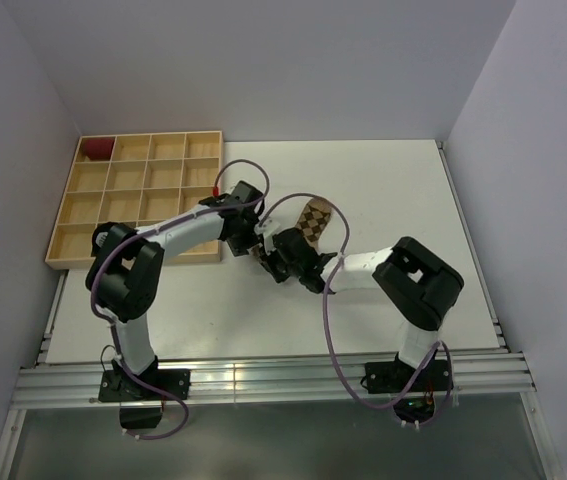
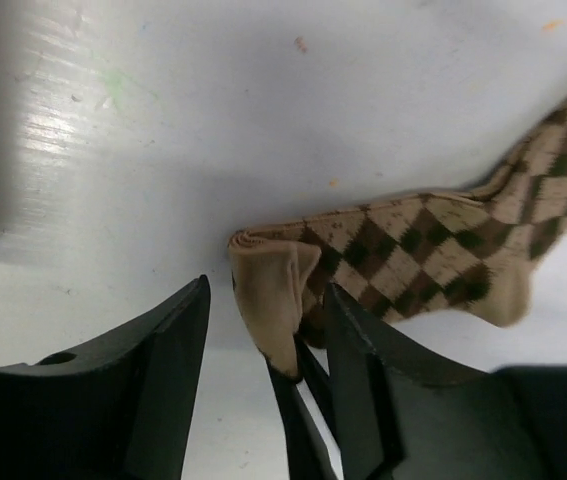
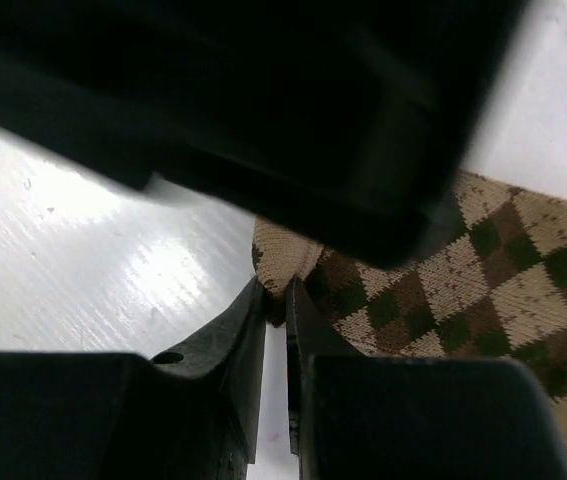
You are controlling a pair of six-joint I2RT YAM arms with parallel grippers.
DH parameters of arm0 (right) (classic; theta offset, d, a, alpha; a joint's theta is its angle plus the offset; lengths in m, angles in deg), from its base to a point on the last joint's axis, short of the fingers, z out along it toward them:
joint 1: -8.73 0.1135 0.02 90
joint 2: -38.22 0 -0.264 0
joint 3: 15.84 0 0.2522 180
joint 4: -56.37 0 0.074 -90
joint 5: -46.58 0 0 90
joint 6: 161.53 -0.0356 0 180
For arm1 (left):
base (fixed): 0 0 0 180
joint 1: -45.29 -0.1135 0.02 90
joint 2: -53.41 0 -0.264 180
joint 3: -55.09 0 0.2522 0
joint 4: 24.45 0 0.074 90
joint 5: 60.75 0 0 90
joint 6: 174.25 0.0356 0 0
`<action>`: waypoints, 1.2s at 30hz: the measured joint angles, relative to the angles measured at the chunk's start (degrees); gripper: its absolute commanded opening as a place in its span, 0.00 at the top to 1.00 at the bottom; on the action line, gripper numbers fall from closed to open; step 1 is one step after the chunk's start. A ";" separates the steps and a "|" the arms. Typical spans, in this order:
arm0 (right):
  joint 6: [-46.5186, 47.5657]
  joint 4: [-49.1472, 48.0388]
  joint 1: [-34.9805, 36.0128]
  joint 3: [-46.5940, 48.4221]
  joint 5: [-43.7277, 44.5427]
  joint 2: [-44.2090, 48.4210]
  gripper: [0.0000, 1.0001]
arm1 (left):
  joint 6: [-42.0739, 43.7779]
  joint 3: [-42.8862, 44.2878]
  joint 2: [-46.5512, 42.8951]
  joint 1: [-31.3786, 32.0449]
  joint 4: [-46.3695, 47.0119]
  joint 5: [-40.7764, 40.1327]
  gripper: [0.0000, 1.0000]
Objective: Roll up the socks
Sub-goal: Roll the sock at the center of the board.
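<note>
Left wrist view: left tool [image 2: 268, 300] spread, straddling the folded end of the tan argyle sock [image 2: 413, 250], flat on the white tabletop [image 2: 213, 120]. Right tool [image 3: 275, 295] almost pressed together, apparently nipping that fold's tip, though blurred up close. Pinch low, turn the fold over snugly, pin loose fabric with the spread tool. Glossy surface, likely slippery. Wooden compartment tray [image 1: 153, 134] far left; pale walls [image 1: 263, 60] around.

Bright, even light — glare on table [image 2: 73, 130], foreground blurred.
</note>
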 measured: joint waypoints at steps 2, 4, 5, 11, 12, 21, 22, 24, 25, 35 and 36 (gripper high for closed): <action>-1.77 0.00 -2.69 0.00 -4.50 0.11 1.00 | -0.90 -0.44 -2.08 -0.76 1.07 0.20 0.39; -3.28 0.11 -4.59 0.00 -7.93 0.20 1.00 | -1.90 -0.44 -4.22 -1.99 2.54 0.44 0.38; -3.91 -0.11 -5.68 -0.02 -9.57 0.22 1.00 | -2.08 -0.44 -5.22 -2.67 3.08 0.09 0.36; -9.18 0.83 -10.86 -0.07 -18.18 0.35 1.00 | -5.81 -2.99 -11.04 -5.38 9.57 0.28 0.32; -10.19 1.09 -11.93 -0.09 -19.82 0.35 1.00 | -6.45 -4.81 -12.55 -5.35 11.43 0.46 0.34; -21.64 0.87 -20.96 -1.49 -32.06 -0.50 1.00 | -10.82 -16.94 -16.15 -3.30 19.58 3.10 0.37; -23.28 0.33 -21.88 -2.12 -33.35 -0.63 1.00 | -10.95 -17.42 -16.15 -2.75 20.24 3.13 0.38; -25.75 -0.74 -23.06 -3.10 -34.91 -0.81 1.00 | -11.41 -18.12 -16.13 -1.64 21.46 3.48 0.38; -28.04 -2.19 -24.22 -4.17 -36.37 -0.90 1.00 | -11.63 -18.29 -16.13 -1.16 22.16 3.67 0.37; -42.49 -13.62 -29.90 -7.87 -46.56 -6.51 1.00 | -12.20 -18.45 -11.61 1.49 27.36 5.44 0.38; -43.58 -14.45 -30.23 -7.89 -47.47 -7.19 1.00 | -12.17 -18.45 -10.93 1.68 27.74 5.46 0.38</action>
